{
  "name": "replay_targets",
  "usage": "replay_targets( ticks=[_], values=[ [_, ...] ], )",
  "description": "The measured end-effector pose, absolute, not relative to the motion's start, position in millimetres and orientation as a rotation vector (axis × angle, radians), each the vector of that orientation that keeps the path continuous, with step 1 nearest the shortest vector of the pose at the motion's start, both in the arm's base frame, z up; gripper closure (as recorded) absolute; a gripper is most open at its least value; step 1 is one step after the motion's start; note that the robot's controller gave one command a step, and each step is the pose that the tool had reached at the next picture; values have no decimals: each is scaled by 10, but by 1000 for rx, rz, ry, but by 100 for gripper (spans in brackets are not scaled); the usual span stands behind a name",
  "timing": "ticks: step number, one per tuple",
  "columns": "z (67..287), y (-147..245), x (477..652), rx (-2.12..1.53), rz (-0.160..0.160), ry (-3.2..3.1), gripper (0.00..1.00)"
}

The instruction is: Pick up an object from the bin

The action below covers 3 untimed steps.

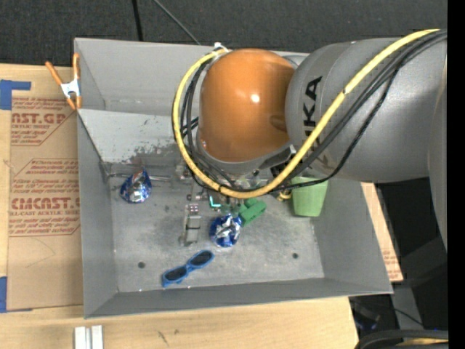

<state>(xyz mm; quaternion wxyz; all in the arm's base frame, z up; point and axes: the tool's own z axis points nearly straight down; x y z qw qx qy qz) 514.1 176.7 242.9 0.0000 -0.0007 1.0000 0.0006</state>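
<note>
The gripper [193, 222] is seen low over the grey floor of the bin [94, 195], near its middle, under the orange cover [243, 107] of the arm [378, 115]. It is hidden for the most part by this cover, so it cannot be told whether it is open or closed, nor whether anything is gripped. The nearest thing is a blue-and-white crumpled thing [226, 229], which lies just beside the gripper on its right (contact between them cannot be judged). A small green block [253, 211] is found just behind that thing, and a green cup [309, 198] stands further right, partly covered by the arm. Blue sunglasses [187, 267] lie near the front wall, and a blue-and-silver crumpled thing [136, 187] lies well apart at the left.
</note>
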Motion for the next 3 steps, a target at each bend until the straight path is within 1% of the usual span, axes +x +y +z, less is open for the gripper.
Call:
replay_targets(
  ticks=[1, 2, 3],
  values=[
    [858, 1477, 4812, -307, 0, 3130, 0],
    [888, 1488, 4823, -307, 2, 3127, 100],
    [2280, 1619, 4977, -282, 4, 3119, 100]
  ],
)
